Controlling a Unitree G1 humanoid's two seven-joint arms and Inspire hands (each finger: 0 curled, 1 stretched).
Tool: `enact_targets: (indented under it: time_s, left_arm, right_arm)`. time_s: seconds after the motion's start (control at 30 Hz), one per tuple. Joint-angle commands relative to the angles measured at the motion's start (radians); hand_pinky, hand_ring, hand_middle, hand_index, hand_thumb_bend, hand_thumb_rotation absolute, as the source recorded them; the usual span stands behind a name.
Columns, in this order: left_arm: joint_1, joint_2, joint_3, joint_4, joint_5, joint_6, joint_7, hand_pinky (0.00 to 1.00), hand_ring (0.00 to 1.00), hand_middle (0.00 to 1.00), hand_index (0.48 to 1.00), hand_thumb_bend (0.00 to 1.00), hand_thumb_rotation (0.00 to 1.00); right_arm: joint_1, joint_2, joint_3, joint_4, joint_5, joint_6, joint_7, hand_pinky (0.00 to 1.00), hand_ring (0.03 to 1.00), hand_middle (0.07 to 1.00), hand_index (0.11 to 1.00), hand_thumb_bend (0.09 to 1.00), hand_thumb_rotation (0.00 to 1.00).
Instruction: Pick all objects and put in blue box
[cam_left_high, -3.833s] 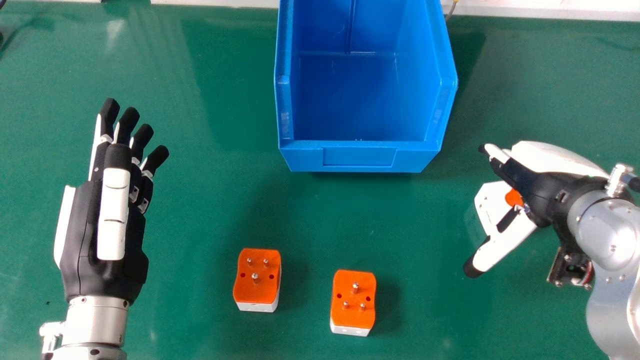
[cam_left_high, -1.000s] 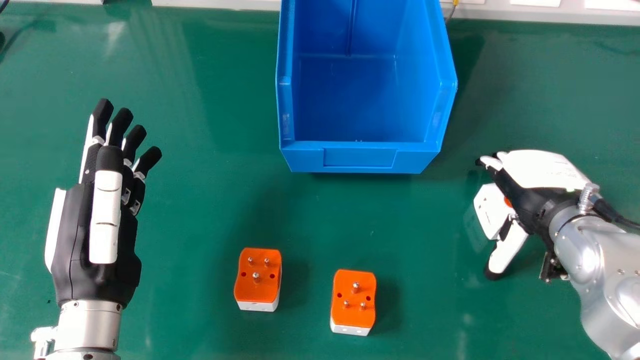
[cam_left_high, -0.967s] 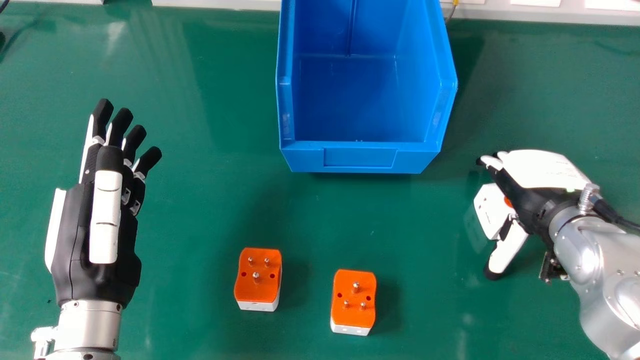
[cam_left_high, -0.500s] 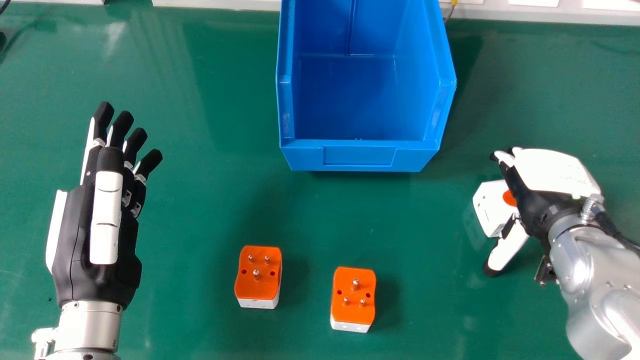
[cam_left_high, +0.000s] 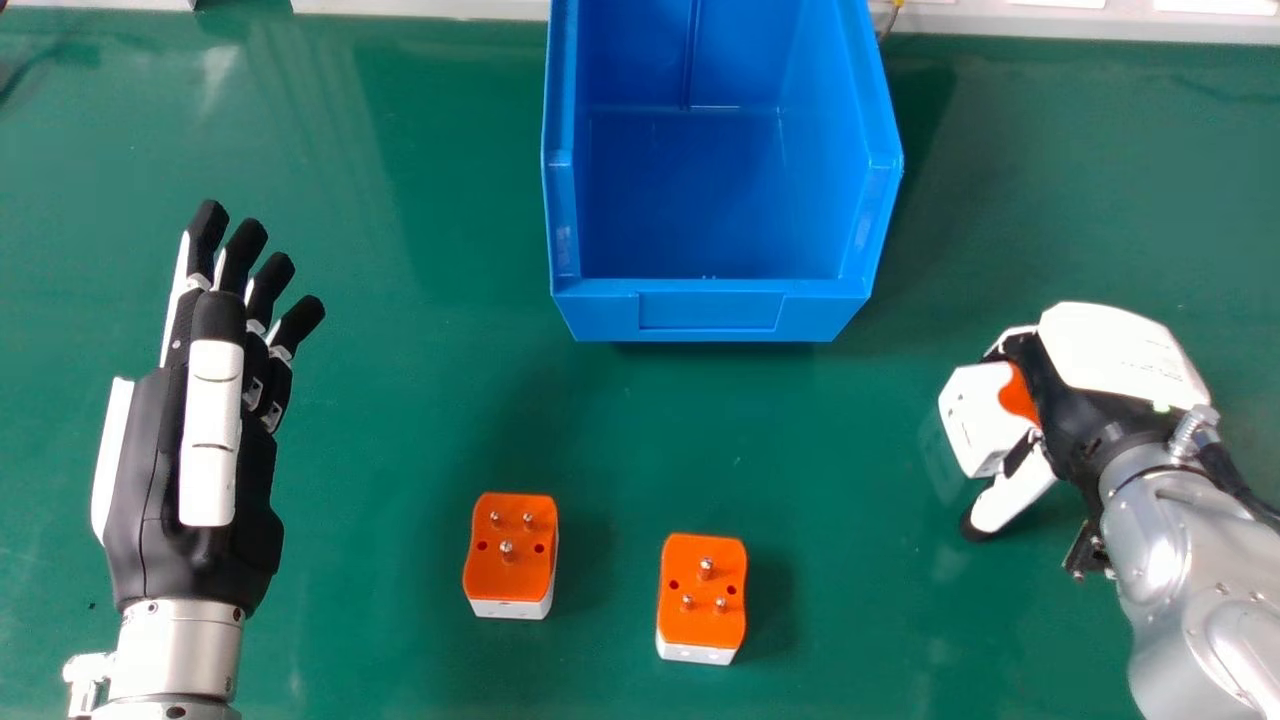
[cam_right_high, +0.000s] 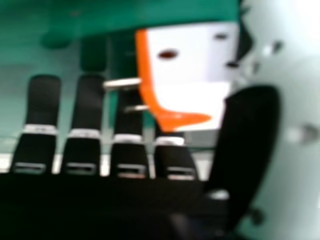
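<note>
Block by the hand: a white block with an orange face (cam_left_high: 980, 425), on its side on the tabletop (cam_left_high: 400, 420) at the right of the frame; its orange face is turned toward the palm, and its metal prongs point toward the hand.
Right hand: the hand (cam_left_high: 1065, 395) is at the right of the frame, close over the block, back of the hand upward, palm side toward the orange face.
Right fingers: in the right hand view the fingers (cam_right_high: 90, 110) lie side by side with narrow gaps, nearly straight and relaxed; whether they touch the block I cannot tell.
Right thumb: the thumb (cam_left_high: 1010, 498) is held apart from the fingers, slanting to the lower left of the frame, with the block between thumb and fingers.
Right arm: the silver forearm (cam_left_high: 1175, 530) comes in from the lower right corner and slants up and left to the wrist.
Loose blocks: two more, orange faces and prongs up, in the lower middle; the left block (cam_left_high: 510, 565) sits slightly higher in the frame than the middle block (cam_left_high: 702, 595), well apart from it.
Blue box: the box (cam_left_high: 712, 312) is at the upper middle, open side up, its inside bare where it shows.
Left hand: the other hand (cam_left_high: 155, 480) is at the left of the frame, fingers straight and slightly spread.
</note>
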Motion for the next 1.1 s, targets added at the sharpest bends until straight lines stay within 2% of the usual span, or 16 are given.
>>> enact_targets:
  time_s: [0.0,0.17,0.23,0.3,0.37,0.5,0.6,0.67,0.8,0.97,1.07]
  left_arm:
    - [-0.004,0.005,0.004,-0.010,0.000,-0.022,-0.002,0.92,0.96,0.98,0.980,0.71,0.83]
    - [-0.003,0.007,0.004,-0.011,0.013,-0.025,0.006,0.92,0.96,0.98,0.979,0.71,0.83]
    - [-0.003,0.007,0.003,-0.010,0.012,-0.028,0.006,0.91,0.96,0.98,0.978,0.72,0.83]
    - [-0.003,0.010,0.003,-0.008,0.006,-0.026,0.000,0.91,0.96,0.98,0.978,0.72,0.83]
    - [-0.003,0.013,0.002,-0.008,0.007,-0.026,-0.002,0.91,0.96,0.98,0.976,0.72,0.82]
    - [-0.002,0.012,0.002,-0.010,0.015,-0.030,0.004,0.91,0.96,0.98,0.976,0.72,0.82]
    - [-0.004,0.011,0.003,-0.007,0.009,-0.028,0.002,0.91,0.96,0.98,0.976,0.72,0.82]
    - [-0.005,0.011,0.003,-0.004,0.011,-0.031,0.003,0.91,0.96,0.98,0.976,0.72,0.82]
    - [-0.003,0.009,0.003,-0.010,0.005,-0.027,0.002,0.91,0.96,0.98,0.975,0.72,0.82]
    - [-0.004,0.010,0.003,-0.008,0.013,-0.029,0.007,0.91,0.96,0.98,0.975,0.72,0.82]
    - [-0.005,0.012,0.002,-0.006,0.010,-0.029,0.003,0.91,0.96,0.98,0.974,0.72,0.82]
  right_arm:
    - [-0.010,-0.008,-0.021,-0.008,0.005,-0.001,-0.031,0.43,0.536,0.633,0.616,0.606,0.01]
    - [-0.007,-0.007,-0.021,-0.010,0.005,-0.002,-0.037,0.41,0.507,0.609,0.594,0.587,0.01]
    - [-0.006,-0.008,-0.022,-0.014,0.008,-0.003,-0.035,0.39,0.484,0.591,0.577,0.572,0.01]
    - [-0.003,-0.010,-0.022,-0.021,0.010,-0.005,-0.031,0.39,0.484,0.591,0.577,0.572,0.01]
    - [-0.001,-0.010,-0.023,-0.023,0.012,-0.007,-0.031,0.37,0.466,0.573,0.564,0.560,0.01]
    - [-0.001,-0.009,-0.024,-0.024,0.016,-0.010,-0.032,0.35,0.450,0.559,0.554,0.550,0.01]
    - [-0.003,-0.013,-0.017,-0.020,0.012,-0.012,-0.035,0.34,0.437,0.547,0.546,0.543,0.00]
    - [-0.001,-0.015,-0.016,-0.025,0.011,-0.014,-0.035,0.34,0.437,0.547,0.546,0.543,0.00]
    - [0.001,-0.011,-0.023,-0.024,0.024,-0.023,-0.040,0.33,0.427,0.538,0.539,0.537,0.00]
    - [0.004,-0.013,-0.020,-0.036,0.018,-0.025,-0.044,0.33,0.427,0.538,0.539,0.537,0.00]
    - [0.006,-0.012,-0.021,-0.038,0.020,-0.033,-0.056,0.32,0.419,0.530,0.533,0.532,0.00]
